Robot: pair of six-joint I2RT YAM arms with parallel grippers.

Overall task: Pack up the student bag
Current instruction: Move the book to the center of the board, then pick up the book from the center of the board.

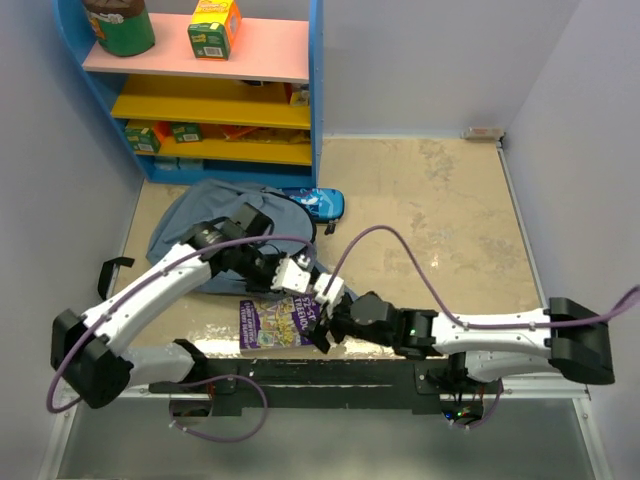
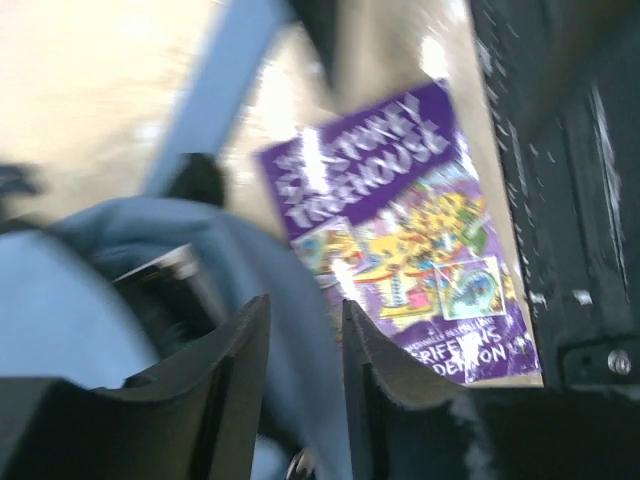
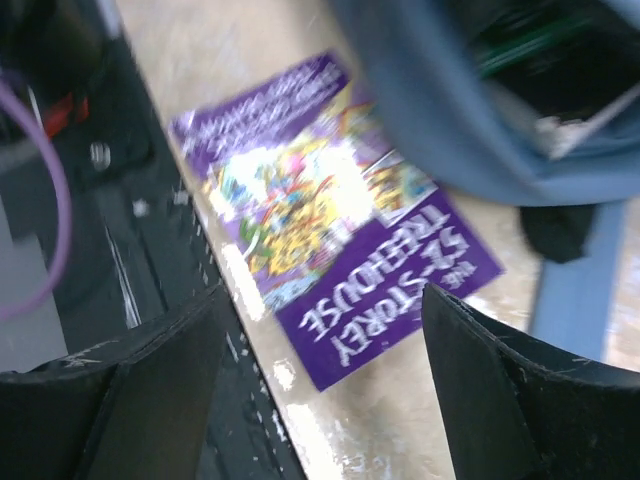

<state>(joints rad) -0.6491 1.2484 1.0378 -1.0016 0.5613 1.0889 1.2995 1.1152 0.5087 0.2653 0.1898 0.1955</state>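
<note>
The slate-blue student bag (image 1: 205, 215) lies at the left of the table, below the shelf; in the right wrist view the student bag (image 3: 440, 120) gapes with dark things inside. My left gripper (image 1: 293, 274) is at its near right edge, and in the left wrist view this gripper (image 2: 305, 305) is partly open and empty by the bag's blue fabric (image 2: 290, 330). A purple storybook (image 1: 275, 322) lies flat on the table by the front edge. My right gripper (image 1: 322, 312) hangs just over the book's right end, and in its own view it (image 3: 322, 295) is open wide and empty above the book (image 3: 340, 210).
A dark-blue pencil case (image 1: 320, 203) lies beside the bag's top. A blue shelf unit (image 1: 210, 95) with boxes and a jar stands at the back left. The black base rail (image 1: 330, 380) runs just below the book. White walls close both sides.
</note>
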